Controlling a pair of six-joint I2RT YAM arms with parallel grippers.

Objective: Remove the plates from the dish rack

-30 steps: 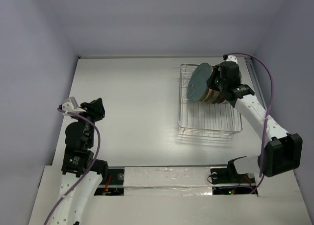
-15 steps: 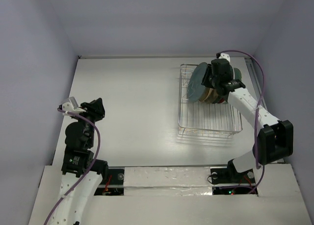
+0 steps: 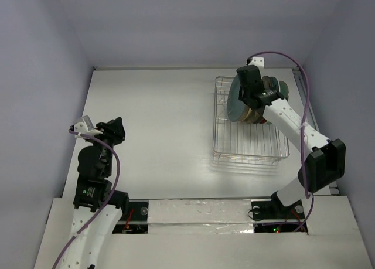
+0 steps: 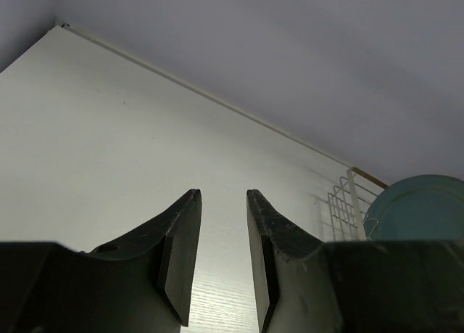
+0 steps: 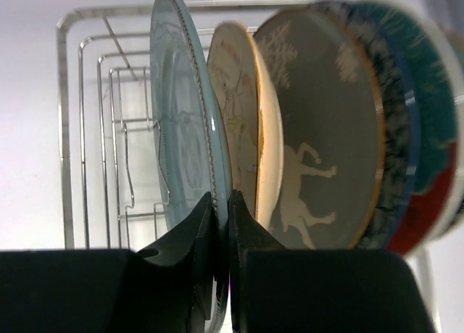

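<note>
Plates (image 5: 319, 130) upright in the dish rack (image 3: 249, 146), far right of the counter (image 3: 152, 116).
Right fingers (image 5: 207, 211) are clamped on the rim of the teal plate (image 5: 181, 130), the leftmost one of the row, just beside a cream plate (image 5: 243, 115). Left fingers (image 4: 193, 211) stand narrowly apart, holding nothing, well apart from the rack.

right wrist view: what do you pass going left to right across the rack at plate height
dish rack wires → teal plate → cream plate → brown reindeer plate → blue-patterned plate → teal-and-red plate
</note>
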